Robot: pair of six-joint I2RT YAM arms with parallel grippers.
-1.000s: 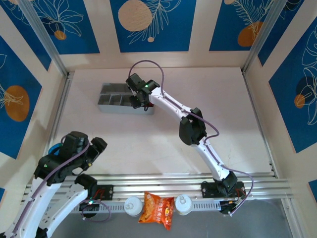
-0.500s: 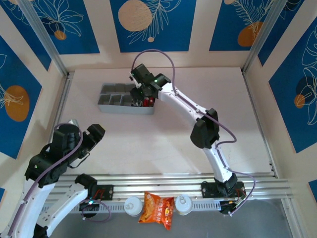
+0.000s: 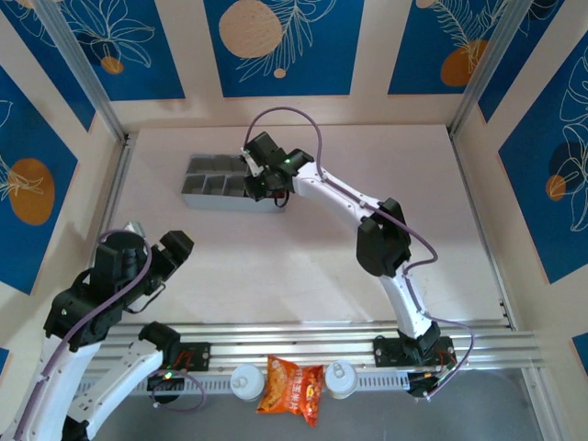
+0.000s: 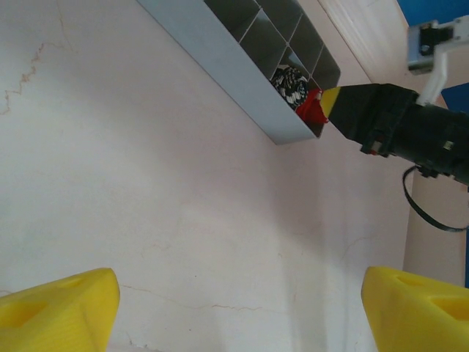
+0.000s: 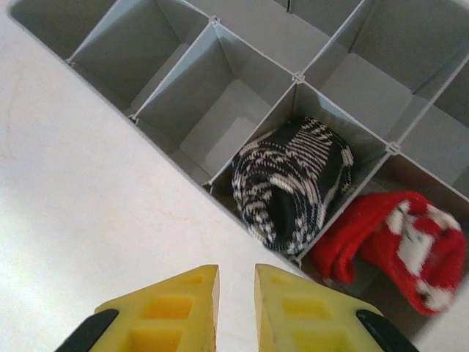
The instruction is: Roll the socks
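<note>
The black sock with grey-white stripes (image 5: 293,183) sits rolled in one cell of the grey divided tray (image 5: 183,110). The red sock (image 5: 388,242), with white patches, lies bunched in the cell beside it. My right gripper (image 5: 236,301) hovers over the table just in front of those cells, jaws almost together with a thin gap and nothing between them. From above it is at the tray's right end (image 3: 260,188). My left gripper (image 4: 238,308) stands wide open and empty, far back at the near left (image 3: 175,248). In its view are both socks (image 4: 291,82) and the tray (image 4: 242,73).
An orange snack packet (image 3: 292,386) lies on the metal rail (image 3: 303,335) at the near edge, between two white knobs. Patterned walls enclose the table on three sides. The tray's other cells (image 5: 139,44) hold nothing.
The right gripper's jaws have closed from half open to nearly together, staying at the tray's right end. The left arm rose a little at the near left, then held still.
</note>
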